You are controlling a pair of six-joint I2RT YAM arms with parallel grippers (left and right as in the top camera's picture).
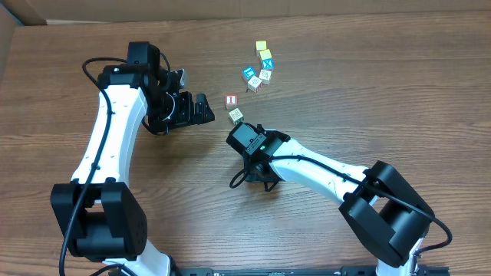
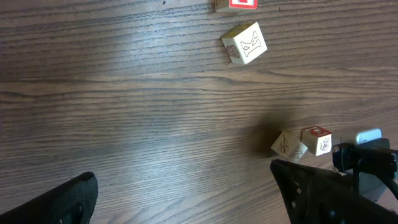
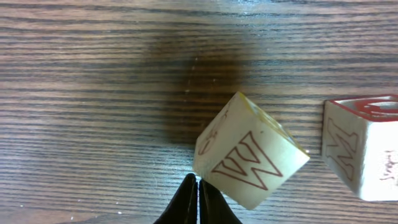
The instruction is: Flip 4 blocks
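Observation:
My right gripper (image 1: pixel 239 123) (image 3: pixel 199 184) is shut, its tips pressed against the lower left edge of a pale cream block (image 1: pixel 236 115) (image 3: pixel 252 158) with a red W print, which sits tilted. Beside it stands the block with a red-and-white face (image 1: pixel 232 100) (image 3: pixel 364 146). The left wrist view shows the pair as the cream one (image 2: pixel 289 146) and the red-topped one (image 2: pixel 318 140). Two more cream blocks (image 1: pixel 254 82) (image 1: pixel 265 74) lie in the cluster further back. My left gripper (image 1: pixel 205 110) (image 2: pixel 186 208) stands wide open left of the pair, holding nothing.
A yellow-faced cube (image 1: pixel 261 46) and blue-faced cubes (image 1: pixel 268 63) (image 1: pixel 248 73) sit in the back cluster. The right arm (image 1: pixel 322 172) stretches across the table's front right. Another cream cube (image 2: pixel 245 42) and a red-framed one (image 2: pixel 244 3) show far off in the left wrist view.

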